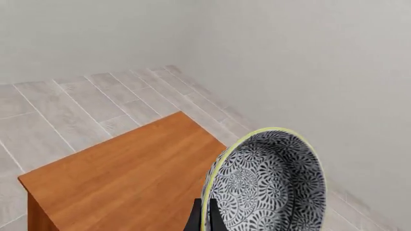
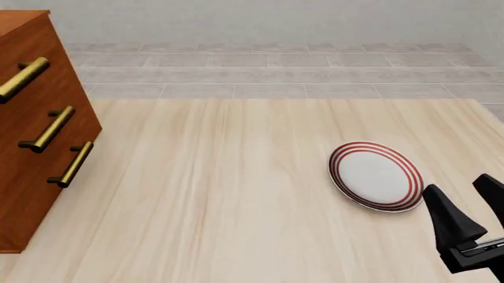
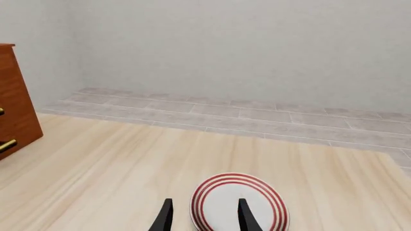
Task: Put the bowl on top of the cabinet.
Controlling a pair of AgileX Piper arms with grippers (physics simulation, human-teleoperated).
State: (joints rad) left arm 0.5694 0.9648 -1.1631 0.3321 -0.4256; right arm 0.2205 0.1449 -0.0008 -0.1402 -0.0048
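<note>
left gripper (image 1: 204, 219) pinching the bowl (image 1: 266, 185) by its rim, tilted up over the cabinet (image 1: 122, 178) top | right gripper (image 2: 466, 203) spread, near the red-ringed plate (image 2: 376, 175) on the table (image 2: 236, 194)

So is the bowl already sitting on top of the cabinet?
No, the bowl is tilted on edge, pinched at its rim by the left tool, above the cabinet top.

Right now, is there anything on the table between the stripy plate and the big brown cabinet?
Nothing: in the front view only bare table lies between the plate and the cabinet.
</note>
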